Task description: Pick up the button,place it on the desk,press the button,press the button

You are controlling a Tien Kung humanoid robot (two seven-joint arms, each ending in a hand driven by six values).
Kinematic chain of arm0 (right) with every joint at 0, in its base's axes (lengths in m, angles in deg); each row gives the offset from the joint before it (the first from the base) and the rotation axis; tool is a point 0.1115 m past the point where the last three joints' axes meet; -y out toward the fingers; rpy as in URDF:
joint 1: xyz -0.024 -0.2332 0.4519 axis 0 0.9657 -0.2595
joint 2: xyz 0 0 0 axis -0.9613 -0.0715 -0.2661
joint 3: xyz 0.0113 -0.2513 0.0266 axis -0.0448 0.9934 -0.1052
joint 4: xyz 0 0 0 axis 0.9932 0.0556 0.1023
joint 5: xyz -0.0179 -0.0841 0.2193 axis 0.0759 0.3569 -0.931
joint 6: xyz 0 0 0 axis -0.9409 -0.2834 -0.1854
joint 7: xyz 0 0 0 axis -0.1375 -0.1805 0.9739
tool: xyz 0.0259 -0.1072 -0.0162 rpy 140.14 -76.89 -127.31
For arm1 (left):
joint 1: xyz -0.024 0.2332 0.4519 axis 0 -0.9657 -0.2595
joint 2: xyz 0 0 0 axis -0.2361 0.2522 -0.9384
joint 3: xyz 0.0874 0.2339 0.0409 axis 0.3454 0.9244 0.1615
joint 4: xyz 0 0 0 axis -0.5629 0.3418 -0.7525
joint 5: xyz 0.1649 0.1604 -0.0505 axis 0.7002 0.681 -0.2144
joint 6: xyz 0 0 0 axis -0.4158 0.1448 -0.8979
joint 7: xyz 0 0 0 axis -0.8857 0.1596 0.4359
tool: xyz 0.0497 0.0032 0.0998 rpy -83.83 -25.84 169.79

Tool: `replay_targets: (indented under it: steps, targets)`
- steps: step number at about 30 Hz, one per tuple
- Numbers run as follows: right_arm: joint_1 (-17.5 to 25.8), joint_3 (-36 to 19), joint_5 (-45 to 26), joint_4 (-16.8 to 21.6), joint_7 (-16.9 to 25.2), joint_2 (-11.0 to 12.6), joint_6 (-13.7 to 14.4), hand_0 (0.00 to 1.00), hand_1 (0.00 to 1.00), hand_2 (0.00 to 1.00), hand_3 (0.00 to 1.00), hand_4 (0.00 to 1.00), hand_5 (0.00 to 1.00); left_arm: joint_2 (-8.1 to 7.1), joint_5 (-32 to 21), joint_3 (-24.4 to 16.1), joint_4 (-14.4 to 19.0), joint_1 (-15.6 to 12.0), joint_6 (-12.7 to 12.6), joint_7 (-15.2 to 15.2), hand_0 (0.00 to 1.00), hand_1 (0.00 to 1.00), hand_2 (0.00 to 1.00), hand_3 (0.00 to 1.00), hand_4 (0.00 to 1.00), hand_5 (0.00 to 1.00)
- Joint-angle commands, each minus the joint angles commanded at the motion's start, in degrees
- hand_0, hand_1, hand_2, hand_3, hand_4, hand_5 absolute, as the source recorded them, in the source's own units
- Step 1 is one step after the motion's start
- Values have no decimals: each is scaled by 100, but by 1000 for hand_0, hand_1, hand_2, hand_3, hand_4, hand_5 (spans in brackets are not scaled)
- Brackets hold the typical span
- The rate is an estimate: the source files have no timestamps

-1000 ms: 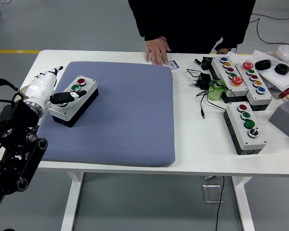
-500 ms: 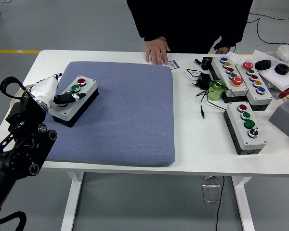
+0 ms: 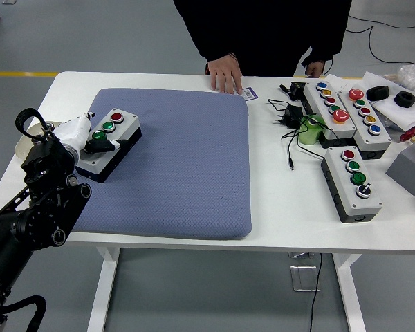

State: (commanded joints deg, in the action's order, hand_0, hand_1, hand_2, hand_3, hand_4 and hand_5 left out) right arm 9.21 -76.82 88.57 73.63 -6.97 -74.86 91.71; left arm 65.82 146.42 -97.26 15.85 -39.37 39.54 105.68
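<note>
A grey button box [image 3: 109, 143] with a red, a green and a third button lies on the blue mat [image 3: 180, 159] at its left side. My left hand [image 3: 90, 135] reaches in from the left, its white palm beside the box and its black fingers [image 3: 100, 145] stretched out above the box's near end, over the lowest button. The red button [image 3: 117, 116] and green button [image 3: 108, 126] show uncovered. My right hand is out of view.
A person stands at the far side, one hand [image 3: 225, 72] flat on the table by the mat's far edge. At the right lie several more button boxes [image 3: 351, 181], a black adapter with cable [image 3: 290, 117], black rolls [image 3: 377, 92] and a grey block [image 3: 409, 169].
My left arm has swung right and forward, bringing the hand closer over the box. The fingers are now above its near end. The person shifted slightly left.
</note>
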Motion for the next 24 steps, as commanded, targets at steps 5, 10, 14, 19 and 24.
replay_targets:
  steps: [5,10,14,19,24]
  targets:
    - [-17,11,-4,0,3,3,2,746,691,710,580,182,130,37,0,116,-317,161,-53,145,998,998,998,998,998,681]
    - [-31,17,14,0,1,4,2,746,691,710,580,182,130,118,0,242,-587,282,-39,425,998,998,998,998,998,681]
    - [-32,15,15,0,4,9,3,747,691,710,581,182,130,148,0,404,-618,332,-62,630,918,998,998,998,998,518]
    - [-35,1,43,0,2,14,1,747,691,710,581,182,130,153,0,655,-694,427,-89,761,837,974,998,980,998,417]
    - [-34,-10,58,0,2,22,1,746,691,709,580,182,130,121,0,779,-743,503,-240,933,628,789,852,803,833,122]
